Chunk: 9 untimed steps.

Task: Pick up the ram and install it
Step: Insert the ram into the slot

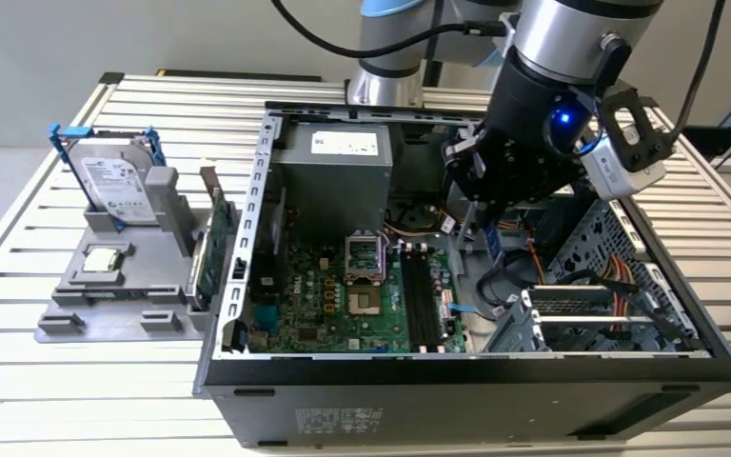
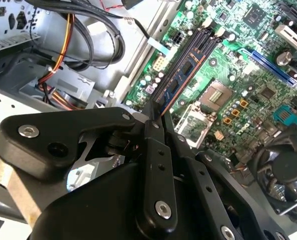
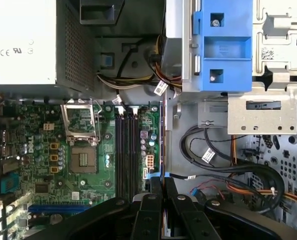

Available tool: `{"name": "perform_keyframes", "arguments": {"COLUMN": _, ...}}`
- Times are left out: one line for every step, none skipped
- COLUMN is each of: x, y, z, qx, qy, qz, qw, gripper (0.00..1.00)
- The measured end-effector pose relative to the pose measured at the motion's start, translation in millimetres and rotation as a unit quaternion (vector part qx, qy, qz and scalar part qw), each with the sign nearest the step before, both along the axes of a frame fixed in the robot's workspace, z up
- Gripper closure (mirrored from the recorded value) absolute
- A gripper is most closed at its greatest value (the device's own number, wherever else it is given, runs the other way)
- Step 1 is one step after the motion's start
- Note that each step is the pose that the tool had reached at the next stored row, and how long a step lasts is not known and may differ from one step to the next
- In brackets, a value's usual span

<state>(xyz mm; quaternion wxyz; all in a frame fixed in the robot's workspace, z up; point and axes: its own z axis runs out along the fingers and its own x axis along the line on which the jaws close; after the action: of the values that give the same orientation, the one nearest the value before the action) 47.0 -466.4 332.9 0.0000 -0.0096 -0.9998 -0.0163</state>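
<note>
Second wrist view: hand (image 2: pixel 156 117) clamped on ram (image 2: pixel 181 80), held lengthwise, off to the side of the memory slots (image 2: pixel 201 42).

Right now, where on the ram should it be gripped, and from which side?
Across its two broad faces, coming in from one end, as the gripper holds the ram: the stick is thin and flat, so probably only those faces offer contact.

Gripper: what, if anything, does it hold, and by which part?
The gripper holds the ram by one end, fingers pinching its flat faces above the case floor.
</note>
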Motion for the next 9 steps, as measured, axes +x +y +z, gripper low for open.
{"name": "perform_keyframes", "arguments": {"x": -0.2, "y": 0.0, "z": -1.4, "qx": 0.0, "qy": -0.0003, "qz": 0.0, "qw": 1.0, "gripper": 1.0}}
{"name": "perform_keyframes", "arguments": {"x": -0.3, "y": 0.0, "z": -1.8, "qx": -0.0001, "qy": -0.0003, "qz": 0.0, "qw": 1.0, "gripper": 1.0}}
{"name": "perform_keyframes", "arguments": {"x": -0.3, "y": 0.0, "z": -1.8, "qx": -0.0001, "qy": -0.0004, "qz": 0.0, "qw": 1.0, "gripper": 1.0}}
{"name": "perform_keyframes", "arguments": {"x": -0.3, "y": 0.0, "z": -1.8, "qx": -0.0001, "qy": -0.0004, "qz": 0.0, "qw": 1.0, "gripper": 1.0}}
{"name": "perform_keyframes", "arguments": {"x": -0.3, "y": 0.0, "z": -1.8, "qx": -0.0001, "qy": -0.0004, "qz": 0.0, "qw": 1.0, "gripper": 1.0}}
{"name": "perform_keyframes", "arguments": {"x": -0.4, "y": 0.0, "z": -1.8, "qx": -0.0001, "qy": -0.0004, "qz": 0.0, "qw": 1.0, "gripper": 1.0}}
{"name": "perform_keyframes", "arguments": {"x": -0.4, "y": 0.0, "z": -2.2, "qx": 0.0, "qy": -0.0004, "qz": 0.0, "qw": 1.0, "gripper": 1.0}}
{"name": "perform_keyframes", "arguments": {"x": -0.4, "y": 0.0, "z": -2.8, "qx": 0.0001, "qy": -0.0004, "qz": 0.0, "qw": 1.0, "gripper": 1.0}}
{"name": "perform_keyframes", "arguments": {"x": -0.4, "y": -0.3, "z": -3.1, "qx": 0.0, "qy": -0.0004, "qz": 0.0, "qw": 1.0, "gripper": 1.0}}
